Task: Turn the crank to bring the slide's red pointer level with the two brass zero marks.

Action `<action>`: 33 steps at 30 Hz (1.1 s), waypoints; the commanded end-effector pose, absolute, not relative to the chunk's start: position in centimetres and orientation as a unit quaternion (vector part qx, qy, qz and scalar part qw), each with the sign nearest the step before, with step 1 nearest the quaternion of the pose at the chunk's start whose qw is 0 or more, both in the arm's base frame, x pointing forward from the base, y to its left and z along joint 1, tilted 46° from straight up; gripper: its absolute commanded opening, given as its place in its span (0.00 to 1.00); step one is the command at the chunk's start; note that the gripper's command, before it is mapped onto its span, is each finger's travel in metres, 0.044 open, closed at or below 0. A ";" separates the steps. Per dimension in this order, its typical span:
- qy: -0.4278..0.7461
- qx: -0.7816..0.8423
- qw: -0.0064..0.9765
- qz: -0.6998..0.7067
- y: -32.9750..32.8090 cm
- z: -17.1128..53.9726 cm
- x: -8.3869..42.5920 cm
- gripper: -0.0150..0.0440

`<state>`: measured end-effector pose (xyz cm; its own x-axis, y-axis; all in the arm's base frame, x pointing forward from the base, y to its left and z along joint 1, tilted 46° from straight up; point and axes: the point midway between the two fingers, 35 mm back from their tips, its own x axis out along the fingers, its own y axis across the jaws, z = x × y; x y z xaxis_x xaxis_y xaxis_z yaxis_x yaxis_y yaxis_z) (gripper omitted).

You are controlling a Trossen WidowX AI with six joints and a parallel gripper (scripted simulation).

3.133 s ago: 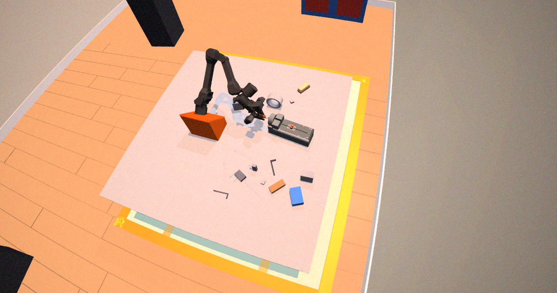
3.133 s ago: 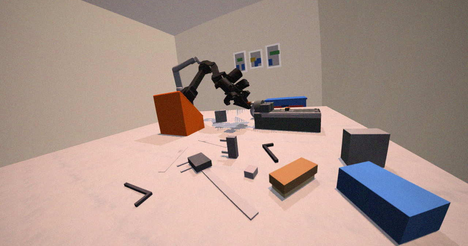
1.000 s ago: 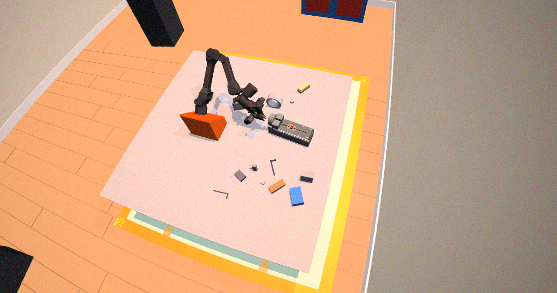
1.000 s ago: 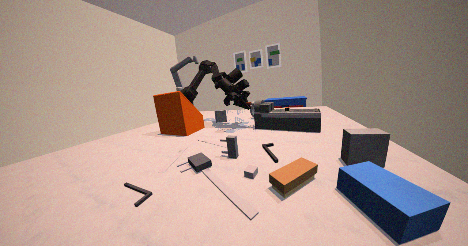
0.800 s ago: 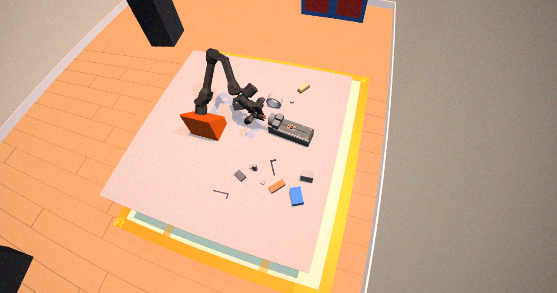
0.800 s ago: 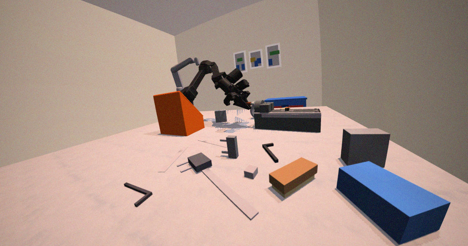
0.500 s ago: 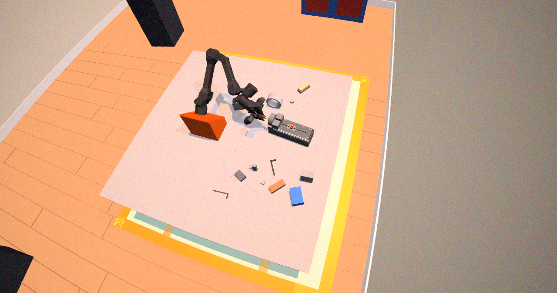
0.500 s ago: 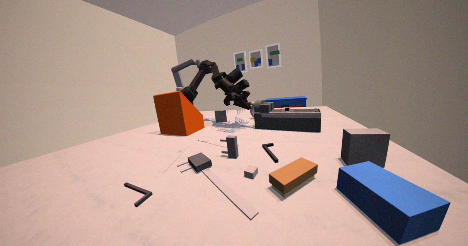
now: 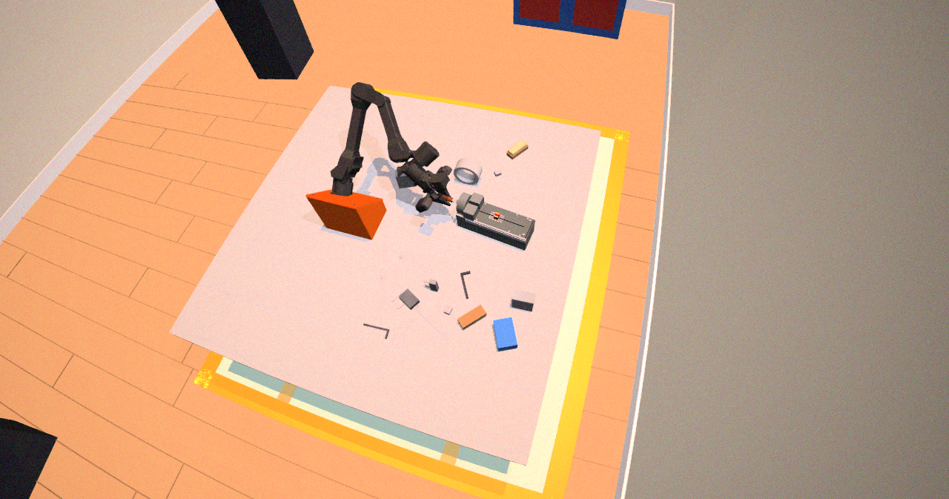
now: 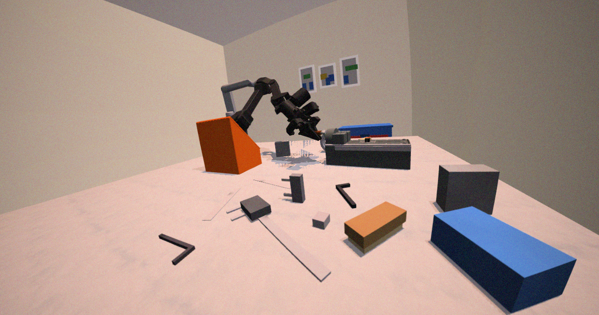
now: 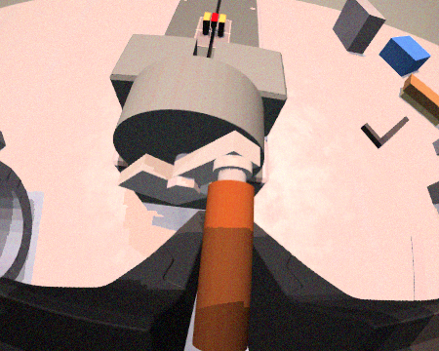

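Note:
My gripper [image 9: 449, 200] [image 10: 319, 135] [image 11: 221, 221] is shut on the orange crank handle [image 11: 230, 205]. The handle points back toward the wrist from the pale crank arm [image 11: 219, 152], on the front of the grey round housing [image 11: 195, 88]. The machine [image 9: 494, 233] [image 10: 368, 157] is a long dark box with a slotted top. The slide's red pointer [image 11: 215, 18] stands between the left brass mark [image 11: 207, 18] and the right brass mark [image 11: 222, 19]. It looks about level with them in the wrist view; a small offset cannot be told. The fingers hide part of the handle.
A grey ring [image 9: 468, 171] [image 11: 7, 219] lies beside the machine's crank end. An orange wedge block [image 9: 346, 216] [image 10: 222, 147] stands at the arm's base. A blue block [image 9: 505, 334] [image 10: 498, 246], an orange block [image 9: 471, 316] [image 10: 375, 225] and a grey block [image 10: 467, 189] lie on the machine's other side.

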<state>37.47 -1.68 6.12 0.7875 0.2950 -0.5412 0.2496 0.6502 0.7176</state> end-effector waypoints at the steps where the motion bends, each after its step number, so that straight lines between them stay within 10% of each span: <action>1: 0.327 0.418 0.847 0.010 -1.7 6.0 37.5 0.25; 24: 0.326 0.418 0.848 0.013 -1.7 6.1 37.5 0.25; 33: 0.326 0.418 0.848 0.013 -1.7 6.1 37.5 0.65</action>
